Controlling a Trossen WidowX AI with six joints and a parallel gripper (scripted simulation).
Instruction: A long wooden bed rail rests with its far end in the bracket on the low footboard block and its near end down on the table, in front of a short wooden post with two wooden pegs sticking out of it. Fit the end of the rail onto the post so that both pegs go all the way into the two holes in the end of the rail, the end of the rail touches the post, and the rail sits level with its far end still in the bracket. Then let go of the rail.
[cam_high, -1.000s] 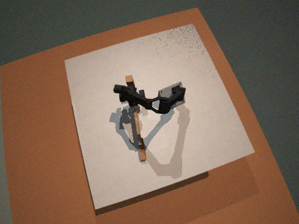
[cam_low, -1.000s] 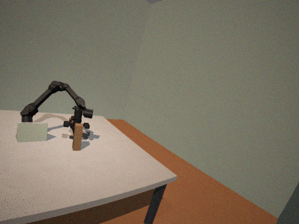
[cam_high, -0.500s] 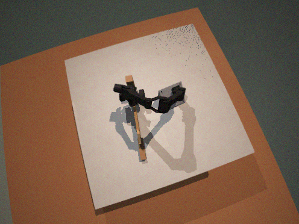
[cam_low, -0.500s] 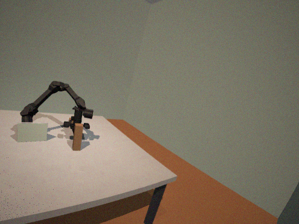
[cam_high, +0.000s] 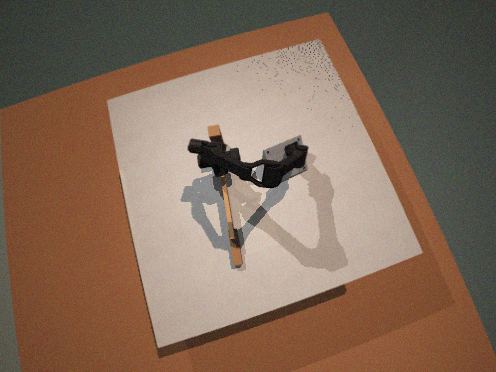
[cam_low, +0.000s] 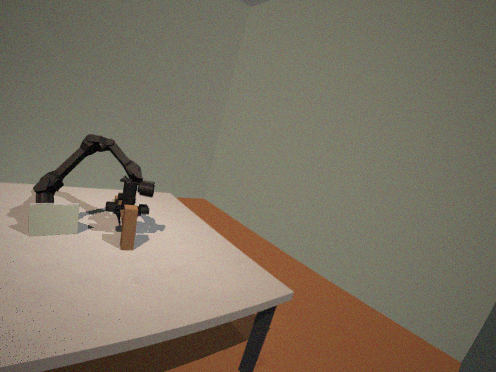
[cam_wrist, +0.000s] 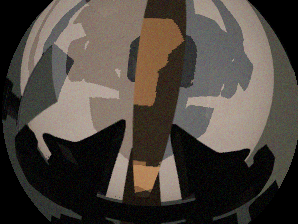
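A black arm reaches from its grey base plate (cam_high: 270, 151), right of centre in the top view, leftward over a long wooden rail (cam_high: 229, 210). The rail runs as a thin strip from the upper middle of the frame down to a point below centre, lying across the pale worktop (cam_high: 320, 235). Its upper end meets a short wooden post (cam_high: 214, 131), just above the arm's wrist. The lower end sits at a small wooden block (cam_high: 236, 256); the bracket there is too small to make out.

The gripper (cam_high: 218, 167) hangs over the rail near the post end. Its fingers stand partly apart, about half spread, and nothing is clamped between them. In the wrist view the rail (cam_wrist: 158, 90) runs straight up the middle of the frame, with the dark fingers on either side of it in the lower part, set off from its edges.

From the exterior view, at left of the frame, the post (cam_low: 128, 227) stands upright on the worktop (cam_low: 200, 280) with the gripper (cam_low: 120, 207) right behind it. I cannot tell from here whether the pegs are fully seated, since the arm covers the joint.
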